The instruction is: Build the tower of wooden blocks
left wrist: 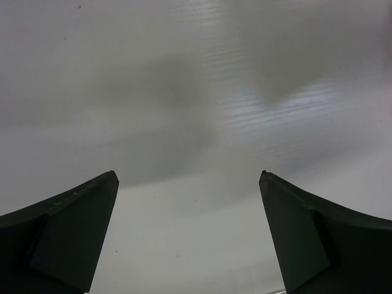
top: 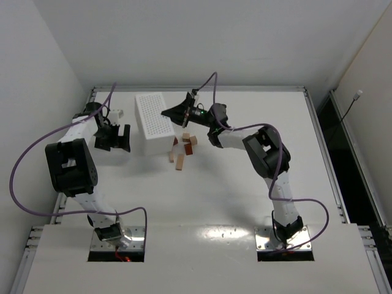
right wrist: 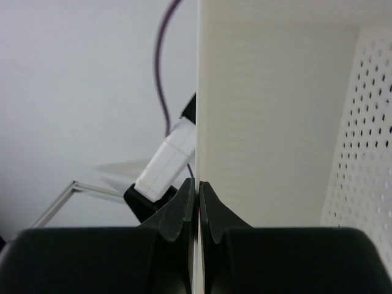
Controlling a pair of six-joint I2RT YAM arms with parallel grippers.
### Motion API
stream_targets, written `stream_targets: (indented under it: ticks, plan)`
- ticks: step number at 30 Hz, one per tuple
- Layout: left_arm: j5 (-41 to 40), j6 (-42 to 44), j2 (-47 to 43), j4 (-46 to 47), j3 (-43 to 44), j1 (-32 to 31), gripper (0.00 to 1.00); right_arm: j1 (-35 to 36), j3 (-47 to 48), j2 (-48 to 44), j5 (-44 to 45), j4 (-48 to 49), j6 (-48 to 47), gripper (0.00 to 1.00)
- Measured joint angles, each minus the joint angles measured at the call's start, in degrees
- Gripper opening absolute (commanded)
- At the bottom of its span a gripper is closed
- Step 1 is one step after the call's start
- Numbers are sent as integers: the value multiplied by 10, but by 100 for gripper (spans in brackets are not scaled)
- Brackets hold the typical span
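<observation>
Several small wooden blocks, pale tan planks and reddish-brown pieces, lie in a loose heap on the table just right of the white perforated tray. My right gripper is at the tray's right edge. In the right wrist view it is shut on the tray's thin wall. The blocks are out of sight in both wrist views. My left gripper is open and empty to the left of the tray. In the left wrist view it has only bare white surface in front of it.
The tray is held up above the table, left of centre, with its perforated face up. The left arm's wrist shows beyond the tray in the right wrist view. A purple cable loops left of the left arm. White walls close the left and back.
</observation>
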Motion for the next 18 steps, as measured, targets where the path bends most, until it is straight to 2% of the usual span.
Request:
stream_targets:
  ticks: [4, 7, 10, 11, 13, 18]
  plan:
    - [7, -1, 0, 9, 0, 2, 100, -45, 4, -38, -55, -5, -3, 0]
    - [12, -4, -8, 26, -4, 11, 100, -114, 10, -77, -119, -114, -121, 0]
    - [14, -12, -26, 47, -12, 19, 100, -194, 70, -116, -123, -395, -379, 0]
    - [16, -14, -31, 52, -13, 19, 100, -219, 103, -126, -88, -503, -475, 0]
    - [24, -18, -38, 64, -13, 21, 100, -247, 146, -153, 3, -658, -663, 0]
    - [48, -34, -39, 80, -8, 21, 100, -232, 159, -262, 196, -893, -998, 0]
